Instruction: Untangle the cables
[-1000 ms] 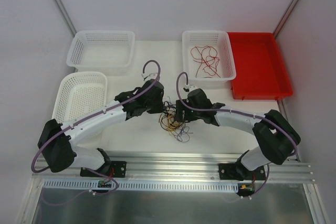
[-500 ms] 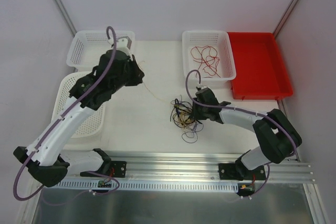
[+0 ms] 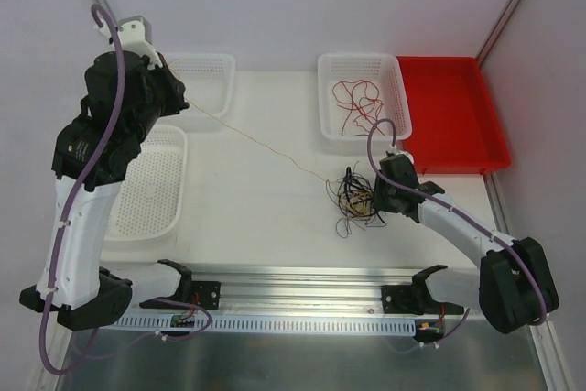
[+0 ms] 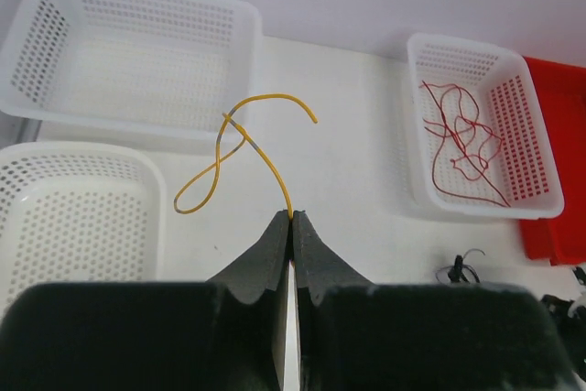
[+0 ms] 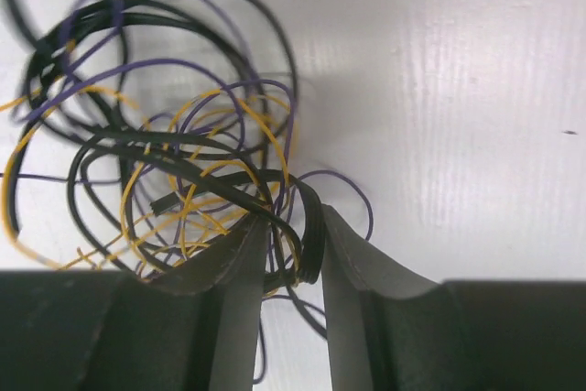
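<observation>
The white table [image 3: 256,217] stands between plain pale walls. At its right middle lies the tangle of cables [image 3: 352,200], black, purple and yellow, a little nearer than the white basket [image 3: 363,59] in which red cables [image 3: 357,105] lie apart. The right gripper [image 5: 293,249] is low on the table and pinches some black strands of this tangle, I judge to anchor it. The left gripper [image 4: 292,220], high at the far left, is closed tight on one yellow cable [image 3: 256,141], which runs taut down to the tangle, probably so it slides free.
</observation>
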